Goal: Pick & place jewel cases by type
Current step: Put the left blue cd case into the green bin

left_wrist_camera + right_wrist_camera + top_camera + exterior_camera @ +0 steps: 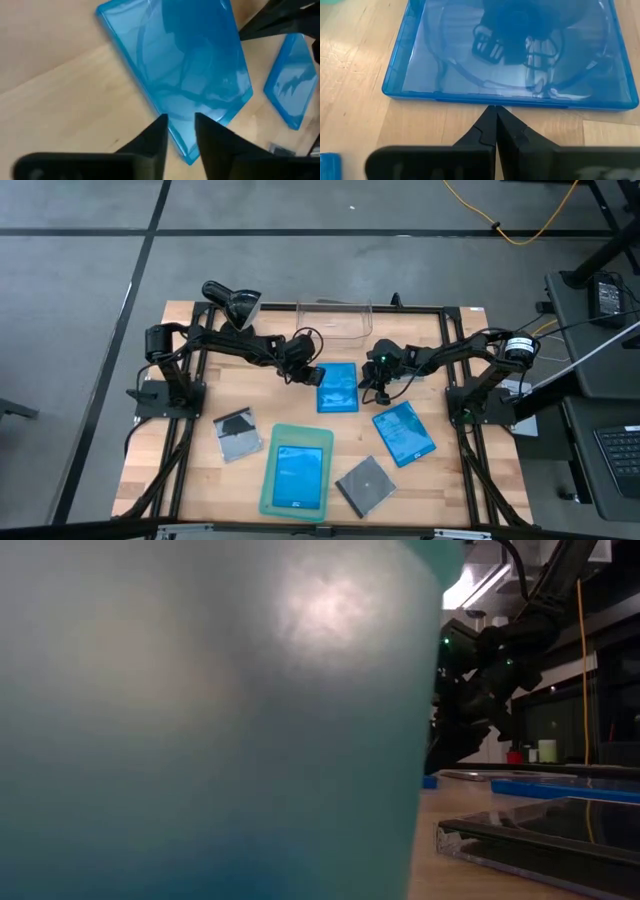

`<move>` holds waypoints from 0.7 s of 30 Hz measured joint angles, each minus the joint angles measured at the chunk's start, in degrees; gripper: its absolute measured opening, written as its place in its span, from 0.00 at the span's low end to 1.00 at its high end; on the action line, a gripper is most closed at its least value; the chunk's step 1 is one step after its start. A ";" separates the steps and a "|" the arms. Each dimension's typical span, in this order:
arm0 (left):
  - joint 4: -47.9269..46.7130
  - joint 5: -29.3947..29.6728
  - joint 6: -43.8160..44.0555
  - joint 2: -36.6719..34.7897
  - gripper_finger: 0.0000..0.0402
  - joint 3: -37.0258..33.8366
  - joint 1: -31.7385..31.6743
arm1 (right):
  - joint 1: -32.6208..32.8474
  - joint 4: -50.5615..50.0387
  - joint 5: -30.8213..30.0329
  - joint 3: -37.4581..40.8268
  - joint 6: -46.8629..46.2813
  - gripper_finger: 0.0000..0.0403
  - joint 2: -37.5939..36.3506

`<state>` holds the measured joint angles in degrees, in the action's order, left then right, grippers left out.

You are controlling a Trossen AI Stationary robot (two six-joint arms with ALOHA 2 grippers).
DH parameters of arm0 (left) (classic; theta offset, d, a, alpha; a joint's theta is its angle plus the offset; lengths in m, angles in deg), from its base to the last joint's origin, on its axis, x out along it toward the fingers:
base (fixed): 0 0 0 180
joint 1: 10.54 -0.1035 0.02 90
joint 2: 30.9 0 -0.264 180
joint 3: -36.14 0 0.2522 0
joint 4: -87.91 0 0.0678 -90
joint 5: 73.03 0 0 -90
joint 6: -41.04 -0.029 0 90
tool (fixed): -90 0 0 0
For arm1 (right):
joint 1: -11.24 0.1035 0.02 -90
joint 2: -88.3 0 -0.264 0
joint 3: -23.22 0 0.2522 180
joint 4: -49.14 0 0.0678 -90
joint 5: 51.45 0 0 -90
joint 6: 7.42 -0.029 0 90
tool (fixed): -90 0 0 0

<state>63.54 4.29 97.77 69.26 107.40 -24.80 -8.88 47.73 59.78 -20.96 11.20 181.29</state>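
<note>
A blue jewel case [337, 388] lies flat on the table's middle, between my two grippers. My left gripper [181, 125] stands open over the case's left edge [180, 137], one finger to each side of it. My right gripper [495, 107] is shut, with its tips at the case's right edge. A second blue case [404, 432] lies near right. A third [299, 473] lies in the pale green tray [268, 480]. Two grey cases [237, 434] [365, 484] rest flat on the wood. My left gripper's fingers [159, 131] hang just above the case's left edge; I cannot tell whether they touch it. My right gripper's shut fingertips meet the middle of the case's right edge [495, 101], slanting down from the table's right. The case lies flat on the table.
A clear bin [335, 318] stands at the far edge, behind the middle case. The green tray's wall [200, 720] fills most of the low view, with a grey case [540, 840] beside it. Bare wood lies at the far left [200, 340] of the table.
</note>
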 joint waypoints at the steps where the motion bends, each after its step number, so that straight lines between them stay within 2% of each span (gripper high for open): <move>1: -0.04 0.00 0.56 0.00 0.27 0.00 0.00 | 0.00 0.04 -0.01 0.00 0.10 0.01 0.00; 5: -0.04 0.69 2.41 0.16 0.39 0.00 0.00 | 0.02 0.19 -0.01 0.00 0.90 0.01 -0.02; 9: 0.42 0.89 3.82 1.62 0.45 -0.02 0.02 | 0.02 0.25 0.00 0.00 1.21 0.01 -0.02; 21: 8.28 -0.98 8.14 7.78 0.46 -0.05 0.92 | 0.00 0.32 0.01 0.00 1.39 0.01 -0.04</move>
<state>71.82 3.31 105.92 77.04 107.35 -23.89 -8.88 48.04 59.79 -20.96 12.59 181.24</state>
